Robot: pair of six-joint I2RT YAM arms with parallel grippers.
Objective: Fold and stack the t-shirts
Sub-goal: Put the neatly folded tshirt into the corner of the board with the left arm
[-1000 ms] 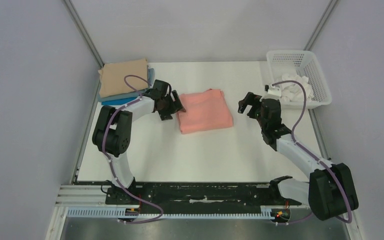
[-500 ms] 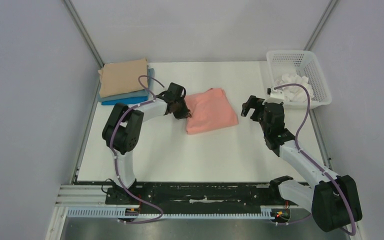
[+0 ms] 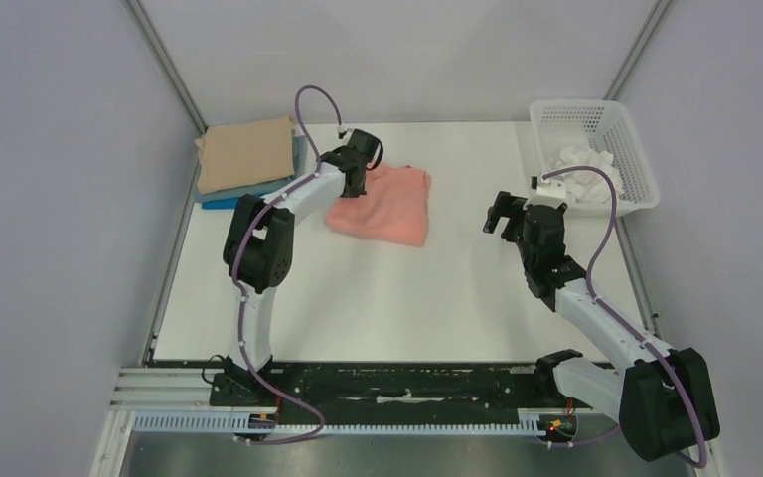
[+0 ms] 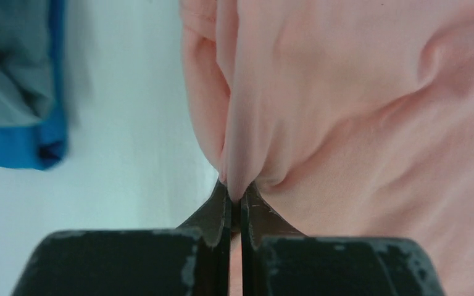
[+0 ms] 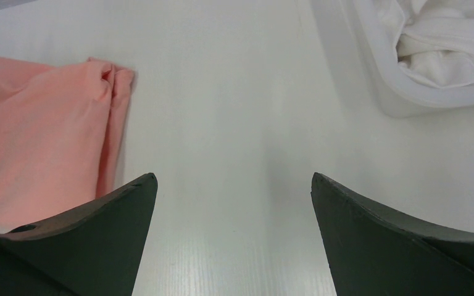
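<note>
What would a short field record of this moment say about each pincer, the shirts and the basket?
left pincer: shut on a bunched fold at the edge of the salmon-pink t-shirt
right pincer: open, holding nothing, over bare table
salmon-pink t-shirt: rumpled, partly on the table, apart from the stack
folded stack: far-left corner; tan on top, grey-blue under it, bright blue at the bottom
mesh basket: far-right corner, white cloth inside
</note>
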